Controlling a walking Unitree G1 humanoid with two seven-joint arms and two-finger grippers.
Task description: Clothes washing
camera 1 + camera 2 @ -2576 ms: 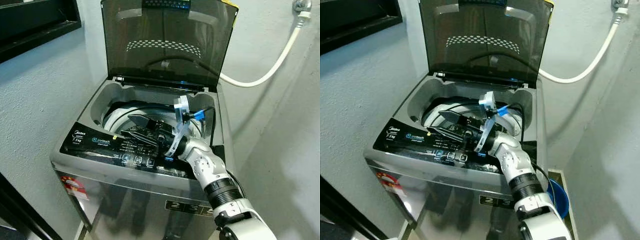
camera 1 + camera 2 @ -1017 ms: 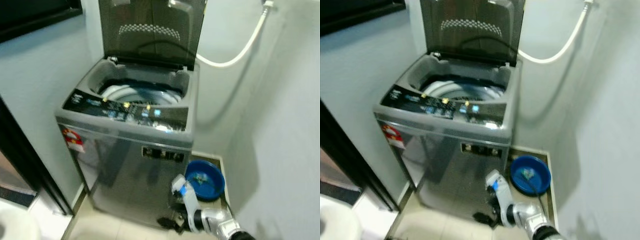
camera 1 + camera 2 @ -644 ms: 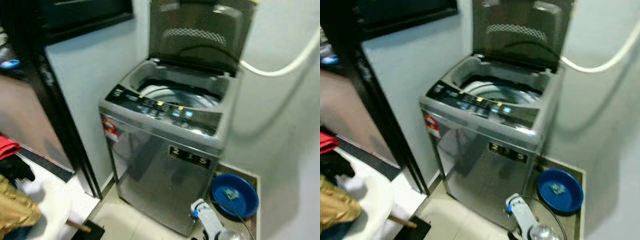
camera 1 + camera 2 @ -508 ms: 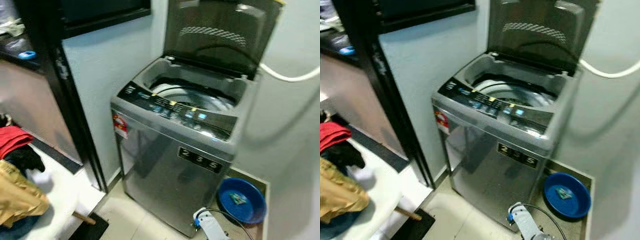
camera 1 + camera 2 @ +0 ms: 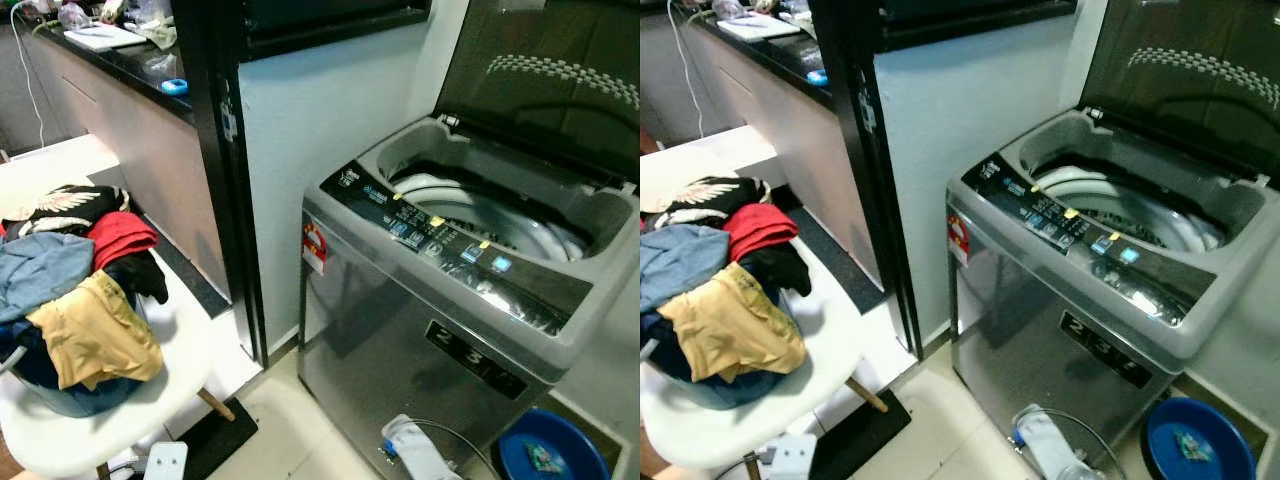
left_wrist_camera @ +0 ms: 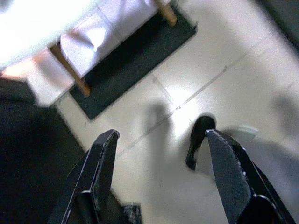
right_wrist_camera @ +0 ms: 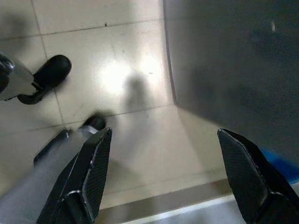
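Note:
A grey top-loading washing machine (image 5: pixel 400 330) stands at the right with its dark lid (image 5: pixel 550 70) raised and the drum (image 5: pixel 500 215) open. At the left a pile of clothes (image 5: pixel 80 300) lies on a white chair (image 5: pixel 175 375); a red garment (image 5: pixel 120 235), a tan one (image 5: pixel 95 330) and a blue one (image 5: pixel 40 270) are on top. Both arms hang low. My left gripper (image 6: pixel 162 134) is open over the floor tiles beside the chair's legs. My right gripper (image 7: pixel 164 133) is open over the floor by the machine's side. Neither holds anything.
A black door frame (image 5: pixel 225 170) stands between chair and machine. A blue basin (image 5: pixel 555 455) sits on the floor at the machine's right. A dark mat (image 5: pixel 210 430) lies under the chair. A cluttered counter (image 5: pixel 110 45) runs along the back left.
The camera has pulled back and swung left, bringing the chair of clothes into view. My right arm, over the drum 2.6 s ago, now hangs low near the floor.

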